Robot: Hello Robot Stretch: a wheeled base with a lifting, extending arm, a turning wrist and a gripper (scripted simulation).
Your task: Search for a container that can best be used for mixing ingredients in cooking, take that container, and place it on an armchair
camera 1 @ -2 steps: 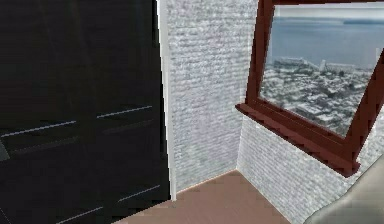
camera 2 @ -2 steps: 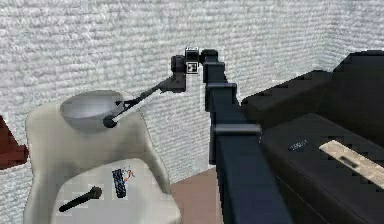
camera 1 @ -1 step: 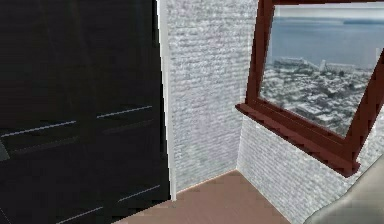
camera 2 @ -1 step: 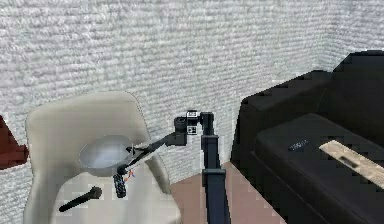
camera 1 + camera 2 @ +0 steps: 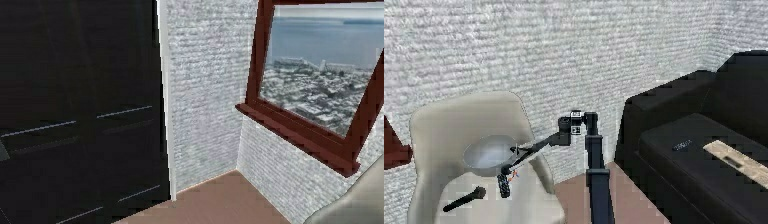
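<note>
On the seat of the cream armchair [image 5: 439,130] the pale bowl [image 5: 487,154] is resting, and the arm [image 5: 595,175] is reaching its fingers [image 5: 522,150] to the bowl. I cannot tell how they're set or whether they're holding anything.

My gripper [image 5: 516,156] reaches toward nine o'clock, at a pale bowl [image 5: 486,153] on the cream armchair [image 5: 444,120]. I cannot tell whether I hold anything. A black sofa [image 5: 684,130] sits at three o'clock.
</note>
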